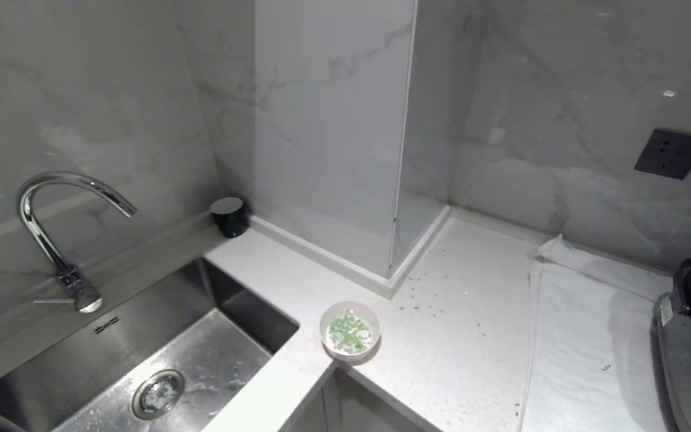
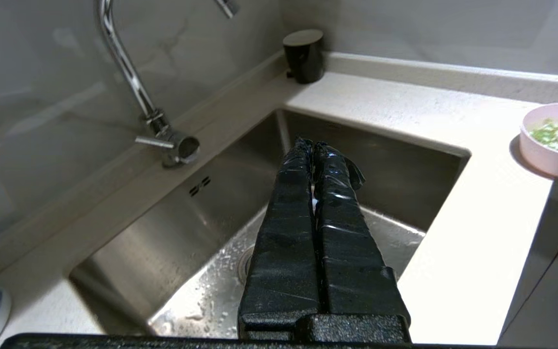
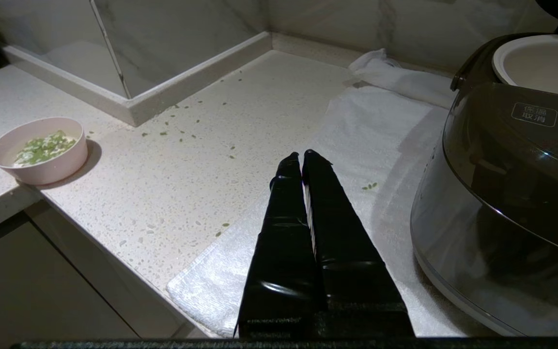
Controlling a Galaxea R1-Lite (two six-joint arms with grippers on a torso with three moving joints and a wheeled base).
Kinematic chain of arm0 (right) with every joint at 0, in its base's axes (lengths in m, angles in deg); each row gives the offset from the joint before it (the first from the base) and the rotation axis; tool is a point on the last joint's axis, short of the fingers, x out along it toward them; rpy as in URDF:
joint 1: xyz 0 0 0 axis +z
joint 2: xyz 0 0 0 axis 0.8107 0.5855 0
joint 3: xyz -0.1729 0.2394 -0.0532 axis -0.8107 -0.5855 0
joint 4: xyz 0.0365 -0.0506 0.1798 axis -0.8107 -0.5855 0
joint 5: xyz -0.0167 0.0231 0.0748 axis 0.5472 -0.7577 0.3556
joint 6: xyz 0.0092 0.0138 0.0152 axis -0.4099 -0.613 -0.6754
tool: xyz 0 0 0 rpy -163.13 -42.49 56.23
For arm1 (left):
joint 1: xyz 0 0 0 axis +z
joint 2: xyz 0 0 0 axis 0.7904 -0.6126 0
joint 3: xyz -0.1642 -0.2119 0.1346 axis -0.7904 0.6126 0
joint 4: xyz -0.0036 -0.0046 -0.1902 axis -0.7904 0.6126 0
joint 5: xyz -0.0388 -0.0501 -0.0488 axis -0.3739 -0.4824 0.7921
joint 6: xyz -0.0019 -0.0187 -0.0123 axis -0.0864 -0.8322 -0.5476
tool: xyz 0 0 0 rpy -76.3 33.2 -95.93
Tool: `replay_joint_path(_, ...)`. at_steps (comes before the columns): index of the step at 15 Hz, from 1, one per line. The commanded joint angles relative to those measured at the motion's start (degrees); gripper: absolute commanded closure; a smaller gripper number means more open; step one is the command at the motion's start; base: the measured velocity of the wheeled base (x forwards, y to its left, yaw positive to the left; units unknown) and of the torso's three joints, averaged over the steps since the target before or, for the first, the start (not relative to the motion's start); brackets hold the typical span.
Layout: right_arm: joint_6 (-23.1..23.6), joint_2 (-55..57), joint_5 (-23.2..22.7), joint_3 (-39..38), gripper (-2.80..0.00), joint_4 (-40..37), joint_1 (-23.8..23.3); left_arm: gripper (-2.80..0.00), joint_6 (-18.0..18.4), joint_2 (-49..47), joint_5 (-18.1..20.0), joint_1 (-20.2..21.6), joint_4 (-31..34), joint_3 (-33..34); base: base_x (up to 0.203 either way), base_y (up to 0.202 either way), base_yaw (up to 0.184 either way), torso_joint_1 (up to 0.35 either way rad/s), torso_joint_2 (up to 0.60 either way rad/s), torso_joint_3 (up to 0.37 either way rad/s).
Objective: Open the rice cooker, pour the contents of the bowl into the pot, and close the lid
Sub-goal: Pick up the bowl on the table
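Observation:
The small pink bowl (image 1: 325,327) stands on the counter corner beside the sink, with the green contents (image 1: 349,332) inside it. In the left wrist view the bowl (image 2: 548,160) is off to one side. The dark rice cooker (image 3: 502,218) stands on a white towel at the far right (image 1: 690,360). Its lid seems raised, showing the white inner plate (image 3: 540,63). My left gripper (image 2: 312,144) hangs shut and empty over the sink. My right gripper (image 3: 302,154) is shut and empty above the towel, beside the cooker. Neither gripper shows in the head view.
A steel sink (image 1: 105,360) with a curved faucet (image 1: 51,204) fills the left. A black cup (image 1: 229,216) sits at the wall. A marble column juts out at the back. Green bits (image 1: 423,306) lie scattered on the counter. The white towel (image 1: 585,342) covers the right side.

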Motion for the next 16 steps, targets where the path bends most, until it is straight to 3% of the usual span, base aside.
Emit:
replay_joint_path(1,0.0,0.0,0.0,-0.1,0.0,0.0,0.0,0.0,0.1,3.4,-1.2,-0.2,0.7,0.0,0.0,0.0,0.0,0.0,0.0,0.0)
replay_joint_path(6,0.0,0.0,0.0,-0.1,0.0,0.0,0.0,0.0,0.1,6.9,-5.6,-0.2,4.0,-0.4,0.0,0.0,0.0,0.0,0.0,0.0)
replay_joint_path(9,0.0,0.0,0.0,-0.1,0.0,0.0,0.0,0.0,-0.4,6.9,-2.8,-0.2,10.3,-1.8,0.0,0.0,0.0,0.0,0.0,0.0)
replay_joint_path(10,0.0,0.0,0.0,-0.1,0.0,0.0,0.0,0.0,-2.1,6.9,-2.9,-0.1,12.8,-2.7,0.0,0.0,0.0,0.0,0.0,0.0)
replay_joint_path(14,0.0,0.0,0.0,-0.1,0.0,0.0,0.0,0.0,-2.8,6.9,-1.7,0.0,13.1,-2.7,0.0,0.0,0.0,0.0,0.0,0.0)
replay_joint_path(16,0.0,-0.1,0.0,-0.1,0.0,0.0,0.0,0.0,-4.3,6.9,1.4,0.0,13.4,-2.3,0.0,0.0,0.0,0.0,0.0,0.0)
